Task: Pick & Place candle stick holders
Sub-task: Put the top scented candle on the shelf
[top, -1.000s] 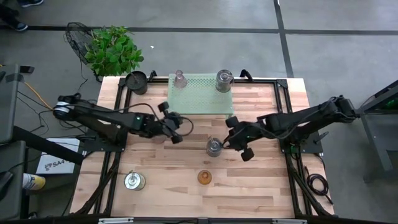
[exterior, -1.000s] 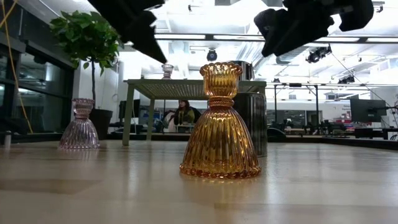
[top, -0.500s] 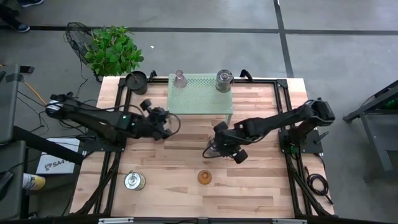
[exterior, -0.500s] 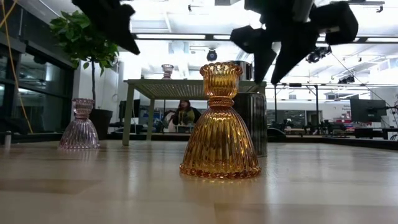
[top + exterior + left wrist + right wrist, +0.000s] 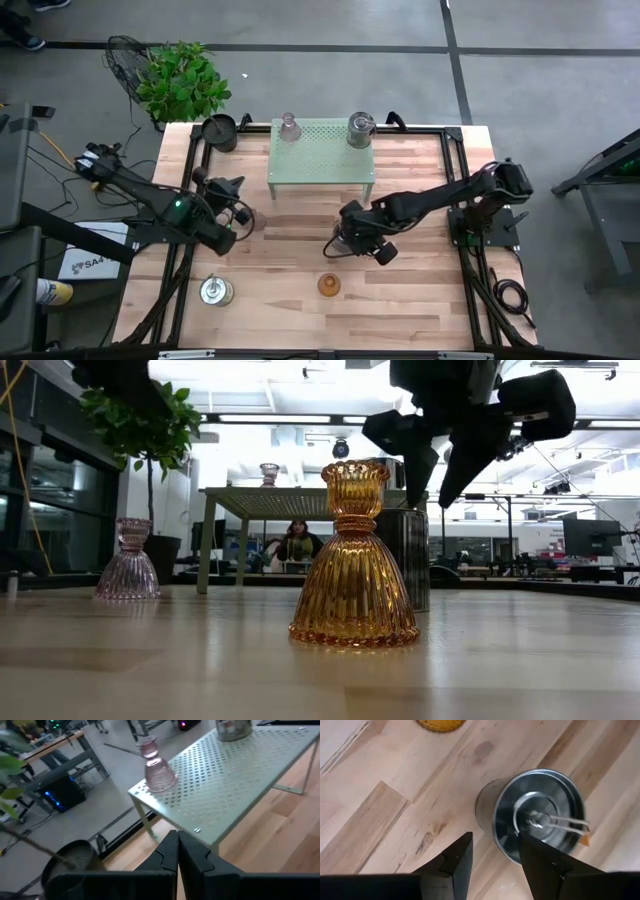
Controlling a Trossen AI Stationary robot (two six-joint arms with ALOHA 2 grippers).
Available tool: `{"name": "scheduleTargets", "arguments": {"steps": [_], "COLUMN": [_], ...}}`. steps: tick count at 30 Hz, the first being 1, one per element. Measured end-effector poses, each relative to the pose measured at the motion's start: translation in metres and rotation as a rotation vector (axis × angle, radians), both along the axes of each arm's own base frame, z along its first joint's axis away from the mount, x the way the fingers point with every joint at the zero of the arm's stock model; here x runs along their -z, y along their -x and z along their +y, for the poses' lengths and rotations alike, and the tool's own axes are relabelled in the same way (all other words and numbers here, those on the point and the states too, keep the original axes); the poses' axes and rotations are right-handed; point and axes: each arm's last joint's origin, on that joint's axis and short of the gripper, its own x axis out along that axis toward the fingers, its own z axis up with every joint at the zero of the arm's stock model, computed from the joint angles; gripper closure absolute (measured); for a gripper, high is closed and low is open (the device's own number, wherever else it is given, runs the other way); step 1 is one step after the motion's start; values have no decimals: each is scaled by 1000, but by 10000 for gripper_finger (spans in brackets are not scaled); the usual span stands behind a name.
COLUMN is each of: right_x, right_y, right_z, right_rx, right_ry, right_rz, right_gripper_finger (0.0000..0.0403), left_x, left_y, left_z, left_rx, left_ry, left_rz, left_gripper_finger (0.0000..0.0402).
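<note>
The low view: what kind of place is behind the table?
Probably an open-plan lab or office workspace: ceiling strip lights, a person seated at a far desk, a monitor at the right, and a potted plant by the table.

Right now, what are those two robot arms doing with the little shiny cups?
The right gripper hangs open just above a silvery candle stick holder in the middle of the table, not gripping it yet. The left gripper is shut and empty, off to the left. Two holders, a pink glass one and a silvery one, sit on the green shelf.
</note>
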Motion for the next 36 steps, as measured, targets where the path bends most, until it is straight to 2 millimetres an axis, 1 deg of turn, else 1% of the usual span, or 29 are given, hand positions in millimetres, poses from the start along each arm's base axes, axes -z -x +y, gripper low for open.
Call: {"name": "scheduleTargets", "arguments": {"steps": [3,11,14,17,26,32,36], "right_x": [5,8,8,8,9,14,16], "right_y": [-3,-5,-5,-5,-5,-7,-7], "right_z": [1,1,1,1,1,1,3], "right_rx": [-1,-4,-4,-4,-21,-27,-56], "right_ry": [0,1,0,0,7,8,22], "right_rz": [9,11,8,8,8,25,30], "right_gripper_finger": [252,252,252,252,252,252,252], "left_x": [6,37,40,40,38,54,61], "left_y": [4,27,36,40,44,52,61], "left_z": [2,15,20,22,13,16,21], "left_rx": [-22,-77,-78,-56,242,377,474], "left_ry": [-8,25,53,102,275,292,325], "left_rz": [-12,-87,-108,-120,-136,-156,-232], "left_gripper_finger": [401,401,401,401,401,401,401]}}
